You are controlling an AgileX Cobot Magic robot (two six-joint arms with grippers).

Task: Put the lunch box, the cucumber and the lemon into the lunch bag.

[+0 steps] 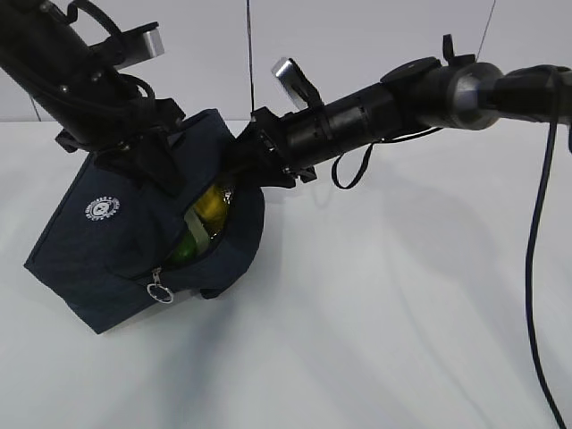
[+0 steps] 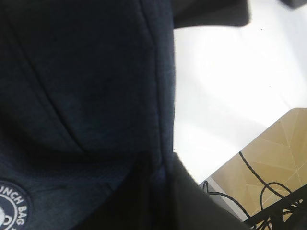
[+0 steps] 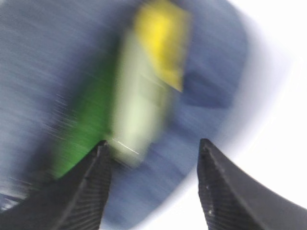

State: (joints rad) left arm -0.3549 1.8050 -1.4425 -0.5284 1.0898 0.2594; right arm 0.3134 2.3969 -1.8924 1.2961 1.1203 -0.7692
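Tipping on one lower edge, the lunch bag (image 1: pixel 116 241) leaned on the white surface (image 1: pixel 402 304) with its zippered mouth gaping toward the exterior camera. The lemon (image 1: pixel 213 204), the pale lid of the lunch box (image 1: pixel 198 231) and a strip of the cucumber (image 1: pixel 183 250) all showed inside the opening, so the loading looked done, or nearly so.

The left pincer (image 1: pixel 147 165) sat against the bag's upper side; its tips were hidden by fabric in both views, though it appeared to be closed tight, probably pinching cloth. The right pincer (image 3: pixel 152 184) stood with its jaws well apart and nothing between them, facing the opening; the right wrist view was smeared by motion.

The bag looked soft and floppy: its flap (image 1: pixel 241 237) sagged and the walls would likely buckle under a push, so a hold on a seam or a handle loop would serve better than a flat panel. With three things inside it was probably bottom-heavy and apt to slump if let go. The metal ring pull (image 1: pixel 159 290) hung at the zipper's low end, small and likely slippery to take.
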